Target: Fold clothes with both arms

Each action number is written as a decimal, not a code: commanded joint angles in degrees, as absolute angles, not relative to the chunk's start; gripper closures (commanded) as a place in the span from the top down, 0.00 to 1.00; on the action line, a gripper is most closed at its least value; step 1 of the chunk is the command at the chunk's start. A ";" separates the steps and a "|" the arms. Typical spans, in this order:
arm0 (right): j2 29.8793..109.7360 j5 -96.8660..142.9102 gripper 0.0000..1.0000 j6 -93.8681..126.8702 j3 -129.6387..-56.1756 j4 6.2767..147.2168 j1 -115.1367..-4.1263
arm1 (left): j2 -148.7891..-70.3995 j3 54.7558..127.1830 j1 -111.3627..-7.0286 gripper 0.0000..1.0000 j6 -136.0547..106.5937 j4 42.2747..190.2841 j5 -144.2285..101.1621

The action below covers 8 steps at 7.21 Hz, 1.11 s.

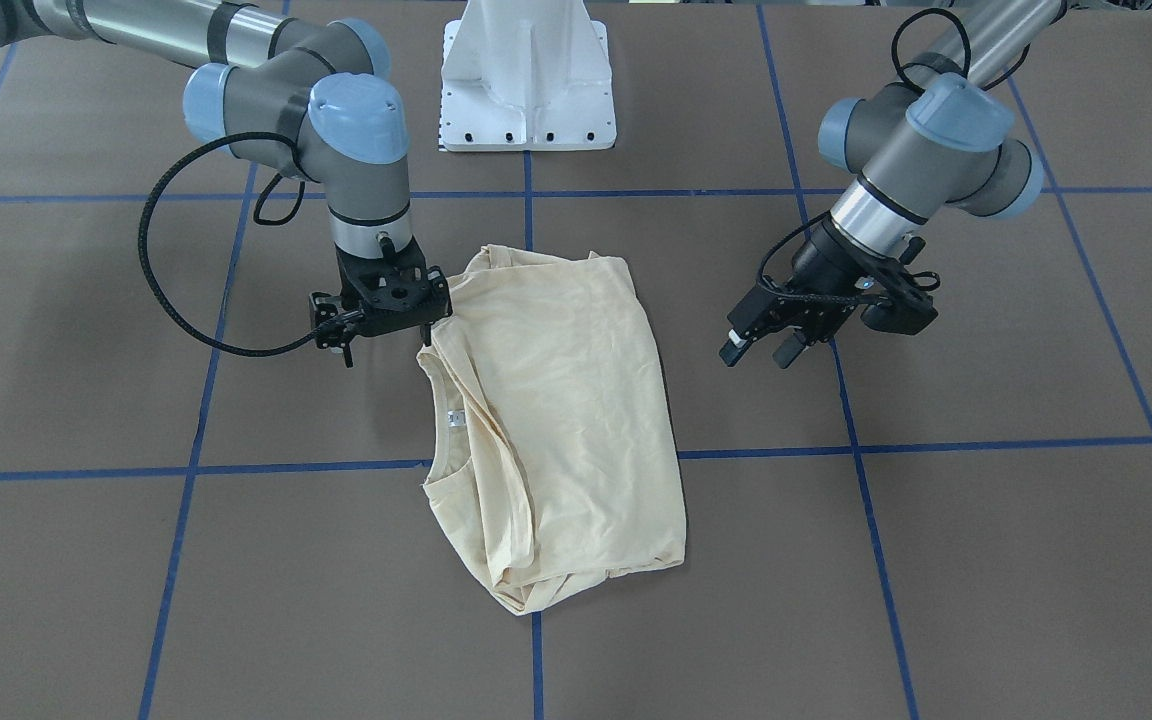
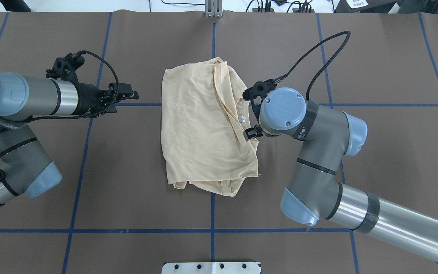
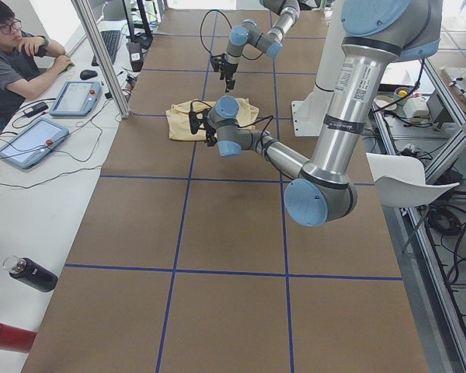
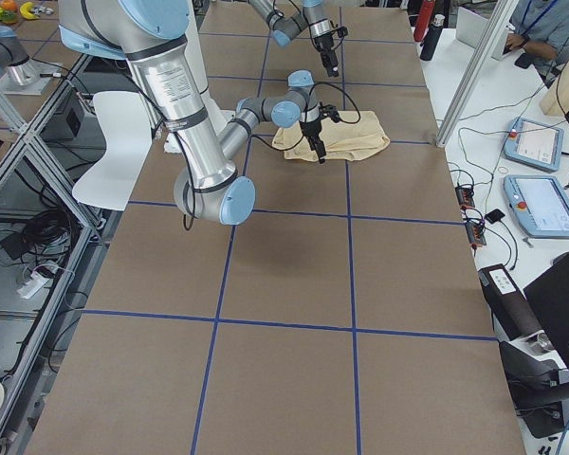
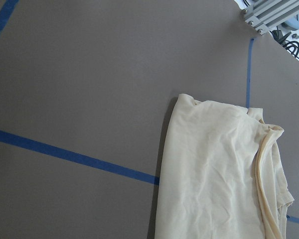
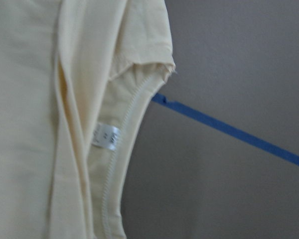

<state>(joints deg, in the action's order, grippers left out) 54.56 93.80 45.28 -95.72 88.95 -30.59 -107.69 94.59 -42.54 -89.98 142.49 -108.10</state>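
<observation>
Robotics lab. Left arm (image 2: pixel 21 95) & right arm (image 2: pixel 318 152), industrial jointed type, work over a big table (image 3: pixel 233 233) w/ brown cover & blue tape grid (image 3: pixel 217 272). White pedestal base (image 1: pixel 528 75) at 12 o'clock in the front view. In the exterior left view, at 10 o'clock, a person (image 3: pixel 15 58) sits at a white side desk (image 3: pixel 8 217) w/ teach pendants (image 3: pixel 76 98), keyboard (image 3: pixel 110 43) & aluminium frame post (image 3: pixel 101 54). In the exterior right view, loose cables (image 4: pixel 43 232) lie on the floor at 9 o'clock.
</observation>
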 commanded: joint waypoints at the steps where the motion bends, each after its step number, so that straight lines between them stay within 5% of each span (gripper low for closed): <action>1: 45.99 90.37 0.99 45.44 -83.05 76.91 -30.67 | -107.67 94.48 -42.54 1.00 -89.74 142.56 -108.28; 3: 42.98 88.34 0.91 45.00 -76.30 72.25 -30.67 | -107.67 94.57 -42.54 1.00 -89.47 142.47 -108.46; 5: 42.80 88.33 0.60 45.00 -75.07 70.06 -30.67 | -107.67 94.48 -42.54 1.00 -89.30 142.47 -108.46; 8: 42.98 89.03 0.52 45.09 -73.56 69.17 -30.67 | -107.67 94.48 -42.54 1.00 -89.30 142.47 -108.54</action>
<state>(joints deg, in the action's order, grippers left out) 42.89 88.86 45.08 -73.87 69.35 -30.67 -107.67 94.51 -42.54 -89.30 142.47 -108.51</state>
